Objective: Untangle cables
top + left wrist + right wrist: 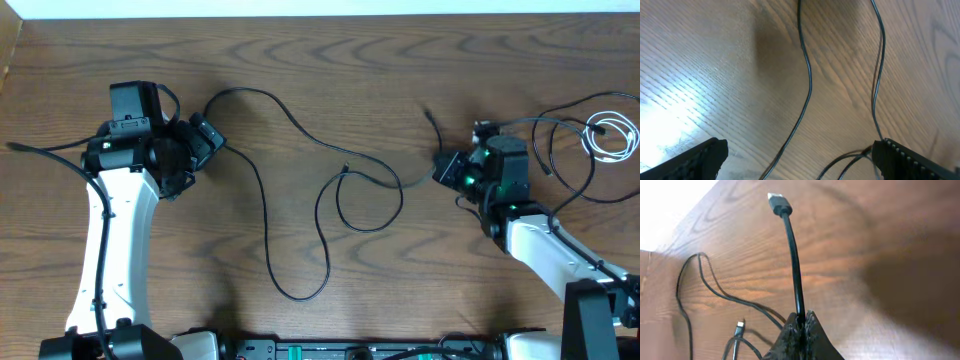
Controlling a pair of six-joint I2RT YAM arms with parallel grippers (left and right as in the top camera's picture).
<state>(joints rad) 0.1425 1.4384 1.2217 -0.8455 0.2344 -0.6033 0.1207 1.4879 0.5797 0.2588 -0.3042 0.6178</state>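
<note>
**Ana:** Where do the cables lie?

**Ben:** The black cables (262, 195) sprawl across the middle of the table (400, 50); one long strand starts just beside the left gripper (208, 135), arcs to the right and curls into a loop near the centre; another drops toward the near edge and bends back up. The white cord (612, 135) sits coiled at the far right, among more black loops.

**Ana:** And the left tool?

**Ben:** Spread wide, holding nothing; in the left wrist view its fingers (695, 160) stand at the two lower corners, and two black strands lie on the wood between them. The right-hand strand runs down to one fingertip; I cannot tell whether it touches.

**Ana:** The right one?

**Ben:** The right gripper (801, 322) is pressed together on one of the black cables, close to its end; a short length sticks out from the jaws and ends in a plug (777, 201), which is clear of the wood. From overhead, that tool sits right of centre; the pinched end points toward the far edge.

**Ana:** Anything else near it?

**Ben:** More black strands trail on the table to one side of the jaws; a smaller connector (740, 325) lies among them.
</note>
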